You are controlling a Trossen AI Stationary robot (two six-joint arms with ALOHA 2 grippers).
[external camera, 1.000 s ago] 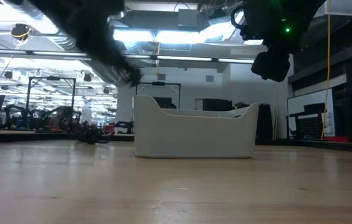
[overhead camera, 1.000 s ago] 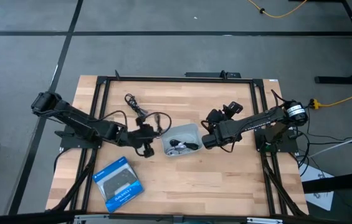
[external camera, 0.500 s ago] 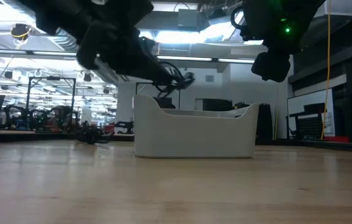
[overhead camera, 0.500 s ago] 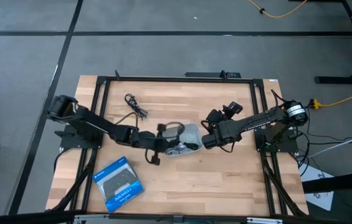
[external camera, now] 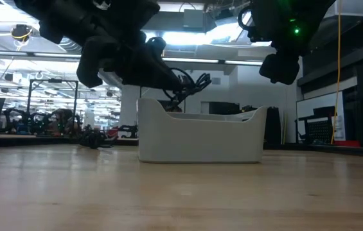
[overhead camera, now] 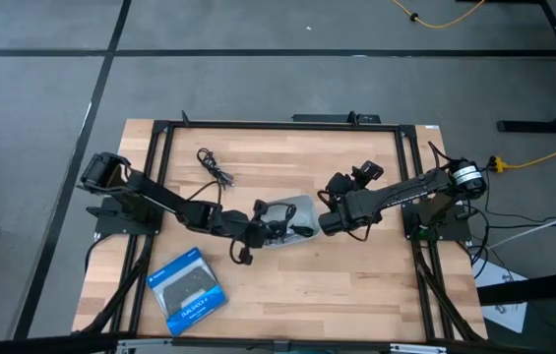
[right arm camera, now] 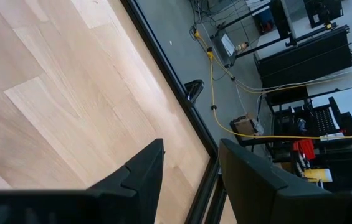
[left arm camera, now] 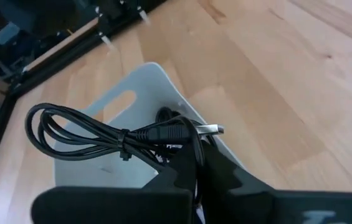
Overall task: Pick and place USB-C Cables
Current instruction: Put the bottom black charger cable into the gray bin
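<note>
My left gripper [overhead camera: 260, 229] is shut on a black coiled USB-C cable [left arm camera: 95, 134] above the left end of the pale bin [overhead camera: 302, 206]. In the low view the cable [external camera: 191, 83] hangs just over the bin's rim [external camera: 200, 138]. A pale silver-white bundle [overhead camera: 278, 236] and something black lie in the bin. A second black cable [overhead camera: 214, 167] lies on the table at the far left. My right gripper [overhead camera: 329, 222] is open and empty, held above bare table to the right of the bin. My left gripper pinches the black cable near its plug end [left arm camera: 185, 138] between its two fingers. The fingers come slanting from the table's left. The tied coil [left arm camera: 63, 127] sticks out beyond the fingertips, lifted clear above the bin.
A blue-and-black flat box [overhead camera: 187, 290] lies near the front left of the table. A black frame [overhead camera: 159, 177] runs around the wooden top. Bare wood lies in front of the bin [overhead camera: 317, 285].
My left gripper has gone toward the table's right edge with the black cable, from the table left of the bin to above the bin's left end. The cable stays clear of the table. My right arm has kept still.
</note>
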